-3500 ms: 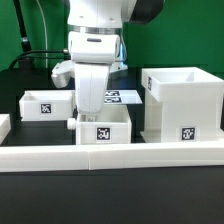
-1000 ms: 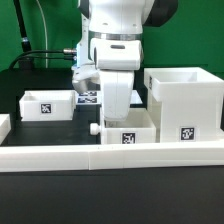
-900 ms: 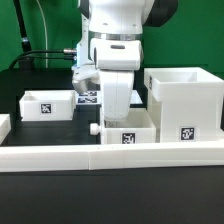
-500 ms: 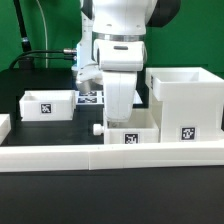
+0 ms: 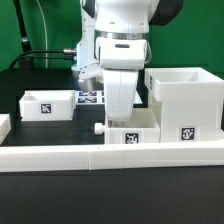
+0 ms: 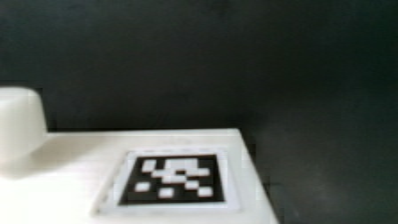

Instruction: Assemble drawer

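In the exterior view a small white tray [image 5: 132, 133] with a tag on its front and a knob [image 5: 98, 128] on its side sits at the middle, against the front border wall. My gripper [image 5: 120, 114] reaches straight down into it, its fingers close together and their tips hidden behind the tray's wall. The large cube-like housing [image 5: 185, 105] stands just to the exterior view's right of this tray, open side up. A second small tray [image 5: 47, 104] sits at the left. The wrist view shows a blurred tag [image 6: 175, 180] on white plastic and the knob [image 6: 18, 125]; no fingers show there.
The long low white border wall [image 5: 110, 156] runs along the front of the table. The marker board [image 5: 90, 97] lies flat behind the arm. Black cables run at the back left, in front of a green backdrop.
The gripper and the middle tray have moved together toward the exterior view's right, closer to the housing. The left tray has not moved, but the housing has turned slightly.
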